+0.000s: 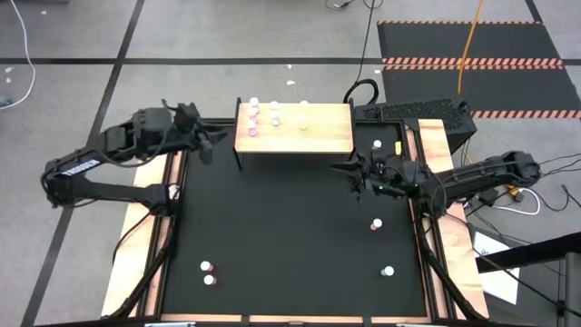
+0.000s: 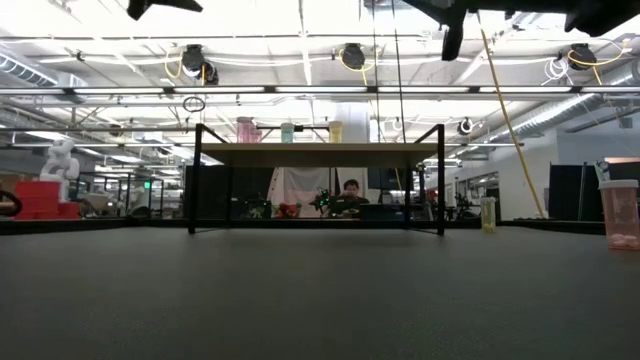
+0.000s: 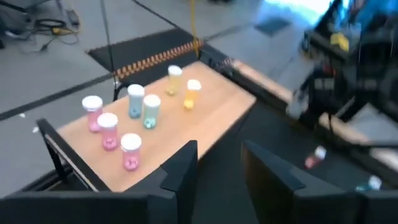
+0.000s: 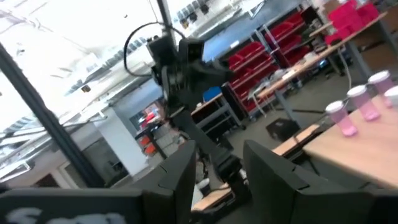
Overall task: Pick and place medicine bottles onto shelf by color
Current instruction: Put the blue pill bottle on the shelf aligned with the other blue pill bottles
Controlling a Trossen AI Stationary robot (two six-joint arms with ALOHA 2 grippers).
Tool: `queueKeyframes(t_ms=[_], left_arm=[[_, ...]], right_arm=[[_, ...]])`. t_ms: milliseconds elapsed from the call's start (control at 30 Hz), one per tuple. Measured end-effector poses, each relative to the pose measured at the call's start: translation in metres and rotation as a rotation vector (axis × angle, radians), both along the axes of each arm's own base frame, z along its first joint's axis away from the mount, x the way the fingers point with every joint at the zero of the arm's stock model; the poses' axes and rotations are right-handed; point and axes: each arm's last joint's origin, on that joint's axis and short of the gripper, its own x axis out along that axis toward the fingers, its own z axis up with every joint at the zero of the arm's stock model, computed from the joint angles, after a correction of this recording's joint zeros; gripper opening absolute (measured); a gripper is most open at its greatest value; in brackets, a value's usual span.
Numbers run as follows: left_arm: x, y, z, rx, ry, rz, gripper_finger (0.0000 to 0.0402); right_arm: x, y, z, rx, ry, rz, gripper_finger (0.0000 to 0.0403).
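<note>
The shelf (image 1: 293, 127) stands at the table's far middle on thin black legs. Along its left half stand three pink bottles (image 3: 107, 129), two pale blue ones (image 3: 151, 111), a yellow one (image 3: 175, 79) and an orange one (image 3: 191, 93). Loose bottles stand on the black mat: a pink one (image 1: 377, 223), a bluish one (image 1: 388, 271), two at the near left (image 1: 208, 272) and one by the shelf's right end (image 1: 378, 144). My left gripper (image 3: 217, 168) hovers off the shelf's left end, open and empty. My right gripper (image 4: 217, 168) hangs right of the shelf, open, with nothing between its fingers.
Wooden strips (image 1: 145, 236) border the black mat (image 1: 290, 236) on both sides. A large black box stands beyond the shelf's right end. In the low view a pink bottle (image 2: 620, 215) stands close at the right and a yellow one (image 2: 488, 213) farther back.
</note>
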Motion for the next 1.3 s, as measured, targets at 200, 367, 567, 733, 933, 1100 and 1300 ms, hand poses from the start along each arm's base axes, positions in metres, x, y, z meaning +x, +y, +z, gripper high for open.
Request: queueKeyframes(t_ms=[200, 367, 567, 733, 933, 1100, 1300], left_arm=[[0.01, -0.006, 0.005, 0.037, -0.062, 0.051, 0.0101], [0.042, -0.008, -0.008, -0.11, -0.045, -0.068, 0.0099], [0.063, -0.044, -0.016, -0.199, -0.051, -0.116, 0.0075], [0.057, -0.091, -0.008, -0.147, -0.136, -0.17, 0.0032], [0.043, -0.126, -0.006, -0.059, -0.145, -0.236, 0.0006], [0.032, -0.15, 0.001, -0.007, -0.186, -0.319, 0.0006], [0.008, -0.177, 0.006, -0.028, -0.158, -0.493, 0.0006]], right_arm=[[0.001, 0.013, -0.011, 0.026, 0.105, 0.067, 0.013], [-0.003, 0.038, -0.015, 0.027, 0.149, 0.162, 0.013], [-0.015, 0.074, -0.018, -0.014, 0.189, 0.213, 0.013], [-0.028, 0.096, -0.023, -0.022, 0.237, 0.224, 0.013], [-0.044, 0.117, -0.02, 0.062, 0.196, 0.167, 0.013], [-0.042, 0.141, -0.015, 0.074, 0.151, 0.116, 0.013], [0.003, 0.165, -0.005, 0.055, 0.176, 0.036, 0.013]])
